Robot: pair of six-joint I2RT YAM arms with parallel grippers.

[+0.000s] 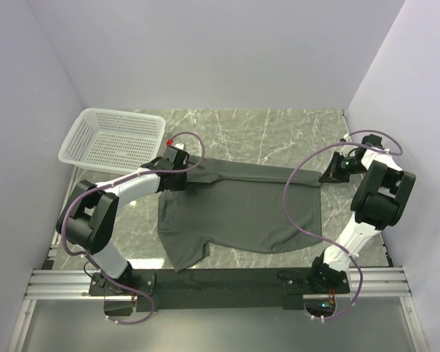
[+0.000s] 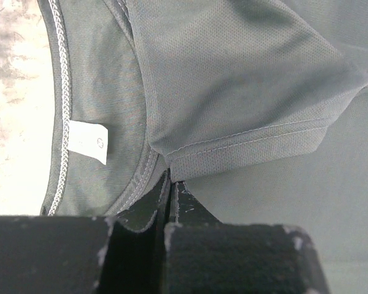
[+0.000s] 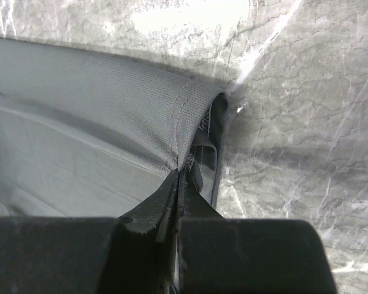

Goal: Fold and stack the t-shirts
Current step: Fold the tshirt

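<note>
Across the middle of the grey-veined marble table [image 1: 264,132] lay the dark grey-green short-sleeved cotton t-shirt [image 1: 242,216], long axis running left-right, neck end to the left, hem [image 1: 317,209] to the right. Its far edge was drawn nearly straight btwn the two arms; the body spread toward the near edge, w/ one sleeve [image 1: 188,253] flopped at the near left. Black two-finger left gripper [image 1: 191,169] sat at the far-left corner, jaws pressed together on the hem of the folded-in sleeve, just beside the round collar [image 2: 135,187] and the small white neck label [image 2: 87,142], per the wrist view. Black right gripper [image 1: 326,176] sat at the far-right corner, likewise clamped, pinching the stitched hem where it doubled over. So each arm had its own end, cloth lying toward the robot from both pinch pts. Judgement: next move prob. lets go of that far edge, right gripper first, leaving the shirt lying flat. Room: bare table beyond the shirt was open; near side had less, shirt ending close to the black base rail [image 1: 227,280]. White plastic mesh basket [image 1: 73,143] stood just behind the left gripper, close but apart; risk of a clip if that arm swung back
</note>
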